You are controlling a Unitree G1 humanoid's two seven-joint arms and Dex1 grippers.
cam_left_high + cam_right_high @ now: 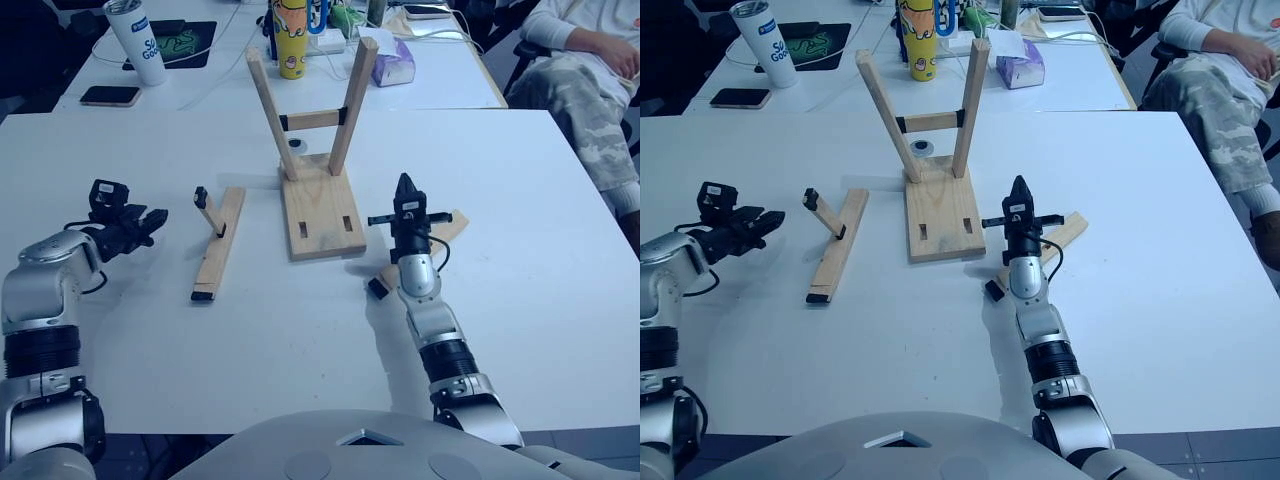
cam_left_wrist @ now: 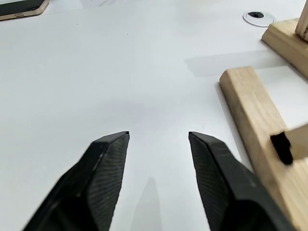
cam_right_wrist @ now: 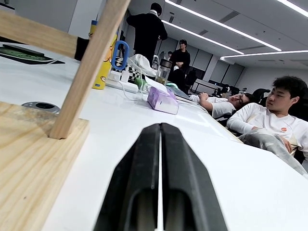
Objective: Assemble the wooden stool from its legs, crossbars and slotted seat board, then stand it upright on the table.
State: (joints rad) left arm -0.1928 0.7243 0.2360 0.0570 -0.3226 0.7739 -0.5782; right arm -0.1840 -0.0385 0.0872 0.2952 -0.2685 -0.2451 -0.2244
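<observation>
Seat board (image 1: 322,215) lay flat mid-table (image 1: 520,250). Two legs (image 1: 272,115) stood in its far end, splayed, with a crossbar (image 1: 313,120) joining them partway up. Near slots were open.

Left loose leg (image 1: 222,240) lay flat just left of the board w/ a short stub (image 1: 208,210) sticking up off it. Right loose leg (image 1: 447,227) lay flat to the right, partly under the R arm.

L gripper (image 1: 158,217) sat low at far left of the table, jaws apart, nothing between, well clear of the left loose leg. R gripper (image 1: 404,182) was just right of the board, over the right loose leg, jaws pressed together, empty.
</observation>
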